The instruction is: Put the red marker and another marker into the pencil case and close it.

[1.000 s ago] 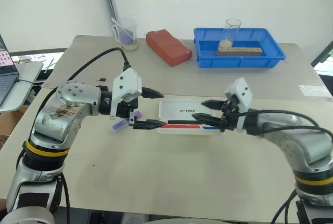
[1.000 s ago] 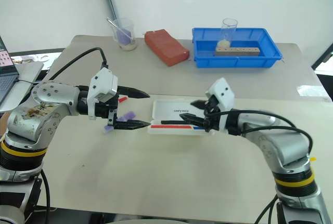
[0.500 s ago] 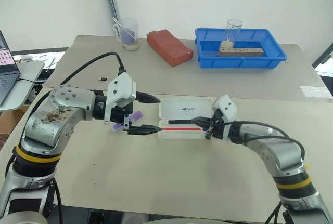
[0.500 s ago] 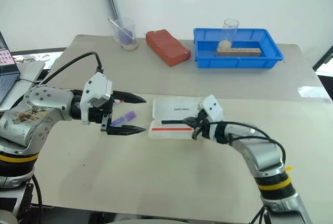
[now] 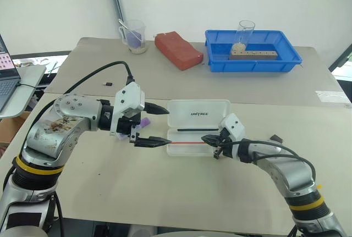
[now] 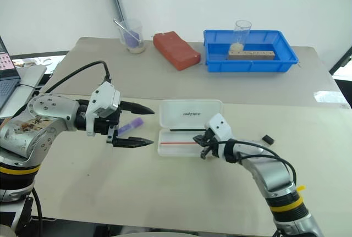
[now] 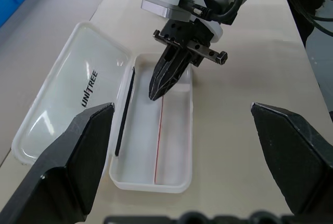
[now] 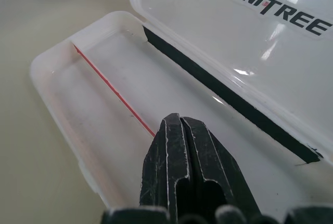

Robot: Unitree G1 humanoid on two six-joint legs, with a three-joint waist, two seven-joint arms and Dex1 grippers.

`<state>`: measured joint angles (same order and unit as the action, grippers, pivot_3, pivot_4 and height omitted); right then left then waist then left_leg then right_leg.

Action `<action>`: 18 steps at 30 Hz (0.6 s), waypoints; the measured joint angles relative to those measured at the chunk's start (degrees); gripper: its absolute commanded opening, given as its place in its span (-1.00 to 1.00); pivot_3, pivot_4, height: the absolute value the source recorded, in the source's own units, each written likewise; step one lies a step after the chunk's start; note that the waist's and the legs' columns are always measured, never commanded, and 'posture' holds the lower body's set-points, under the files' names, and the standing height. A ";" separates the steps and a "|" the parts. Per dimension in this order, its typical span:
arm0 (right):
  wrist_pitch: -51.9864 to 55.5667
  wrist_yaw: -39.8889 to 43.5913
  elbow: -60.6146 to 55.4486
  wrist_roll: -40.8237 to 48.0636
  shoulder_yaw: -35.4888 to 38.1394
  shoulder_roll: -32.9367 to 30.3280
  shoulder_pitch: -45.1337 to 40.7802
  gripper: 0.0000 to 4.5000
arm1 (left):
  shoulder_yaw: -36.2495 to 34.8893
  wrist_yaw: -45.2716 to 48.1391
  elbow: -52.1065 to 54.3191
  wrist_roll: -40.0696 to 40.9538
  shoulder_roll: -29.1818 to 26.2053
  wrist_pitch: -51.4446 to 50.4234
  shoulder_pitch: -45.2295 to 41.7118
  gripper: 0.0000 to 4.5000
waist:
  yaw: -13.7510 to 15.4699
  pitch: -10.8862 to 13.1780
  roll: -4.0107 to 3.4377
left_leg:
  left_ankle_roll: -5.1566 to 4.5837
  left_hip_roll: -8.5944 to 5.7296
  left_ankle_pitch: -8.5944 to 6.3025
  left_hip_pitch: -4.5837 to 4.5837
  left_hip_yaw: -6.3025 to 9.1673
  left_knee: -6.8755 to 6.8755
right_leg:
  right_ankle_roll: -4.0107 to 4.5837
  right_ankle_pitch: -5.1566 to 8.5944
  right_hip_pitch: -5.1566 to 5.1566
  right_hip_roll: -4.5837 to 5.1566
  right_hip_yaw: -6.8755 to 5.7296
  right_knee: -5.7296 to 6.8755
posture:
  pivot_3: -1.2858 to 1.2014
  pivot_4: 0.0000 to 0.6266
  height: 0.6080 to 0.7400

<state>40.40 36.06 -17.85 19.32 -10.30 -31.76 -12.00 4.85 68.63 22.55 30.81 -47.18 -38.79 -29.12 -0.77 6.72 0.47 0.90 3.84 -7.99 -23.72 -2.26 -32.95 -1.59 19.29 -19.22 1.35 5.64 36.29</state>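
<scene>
While your left gripper [image 6: 135, 125] hangs with its jaws spread wide well above the table at the left, nothing sits between its black fingers, so you can judge it as ready to take a marker rather than carrying one. Just behind those fingers the short purple marker with the pale translucent body [image 6: 130, 125] lies flat on the beige table [image 6: 165, 193], close beside the case's left end and within easy reach. You cannot make out the slim red-capped marker, so you must find it before reaching for it. Moving right, the flat white hinged plastic pencil case [image 5: 199, 115] lies open, its lid with the black lettering folded back flat, and the tray [image 7: 174, 151] is empty apart from a thin red stripe and a black strip along its hinge side. At the tray's right end your right gripper [image 7: 158, 84] points down into it with jaws pressed together, holding nothing; likely it steadies the case.
</scene>
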 measured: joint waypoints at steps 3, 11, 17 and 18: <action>-0.39 0.59 -0.16 0.02 0.07 0.10 0.00 -0.98 | -0.03 -0.15 -0.55 -0.26 -0.32 0.58 0.04 1.00 | 0.02 0.00 0.00 | 0.00 -0.01 0.00 -0.01 0.00 0.00 | 0.00 0.00 -0.01 0.01 0.00 0.00 | 0.03 -0.52 1.00; -2.22 3.82 -7.72 2.80 3.27 -1.17 -0.38 -0.62 | -1.84 -2.23 -8.61 -3.75 -0.87 5.22 3.05 1.00 | -0.04 0.01 0.02 | 0.00 0.02 0.00 -0.01 0.00 0.03 | 0.03 0.00 -0.05 0.00 0.00 0.02 | 0.03 -0.52 1.00; 1.78 5.38 -12.08 7.68 6.85 -4.10 -4.57 0.30 | -4.86 -6.55 -17.09 -7.43 0.43 11.39 2.75 1.00 | 0.10 0.01 0.02 | 0.00 0.01 0.00 -0.01 -0.03 0.02 | 0.26 -0.14 -0.04 0.04 -0.01 0.02 | 0.03 -0.52 1.00; 2.34 5.41 -12.41 8.34 7.58 -4.93 -5.91 0.44 | -4.87 -7.06 -19.07 -8.52 0.55 12.77 2.75 1.00 | 0.06 0.01 0.02 | 0.00 0.01 0.00 -0.01 -0.03 0.04 | 0.30 -0.16 -0.05 0.04 -0.01 0.01 | 0.03 -0.52 1.00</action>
<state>42.73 41.47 -30.26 27.66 -2.73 -36.68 -17.91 -0.02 61.57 3.48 22.30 -46.63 -26.02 -26.37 -0.72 6.73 0.50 0.90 3.85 -7.99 -23.73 -2.29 -32.91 -1.30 19.13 -19.28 1.39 5.63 36.30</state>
